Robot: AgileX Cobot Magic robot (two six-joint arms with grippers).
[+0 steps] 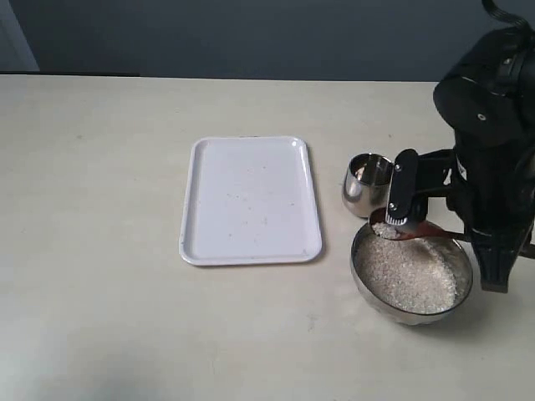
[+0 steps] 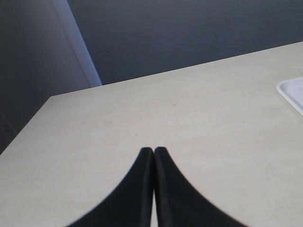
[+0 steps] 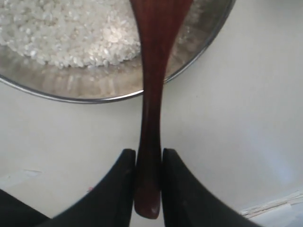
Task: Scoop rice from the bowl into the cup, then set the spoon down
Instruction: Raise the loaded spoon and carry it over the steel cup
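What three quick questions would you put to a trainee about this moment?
1. True or false: the right hand grips the spoon by its handle.
2. The left hand is: A open, B shut and empty, C holding the spoon.
3. Fill in: most of the rice lies in the ____.
Key: 1 true; 2 B; 3 bowl.

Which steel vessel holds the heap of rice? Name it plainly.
The bowl, the wide shallow one, heaped with rice, with the spoon over its rim. The cup beside it is narrower; its fill cannot be made out.
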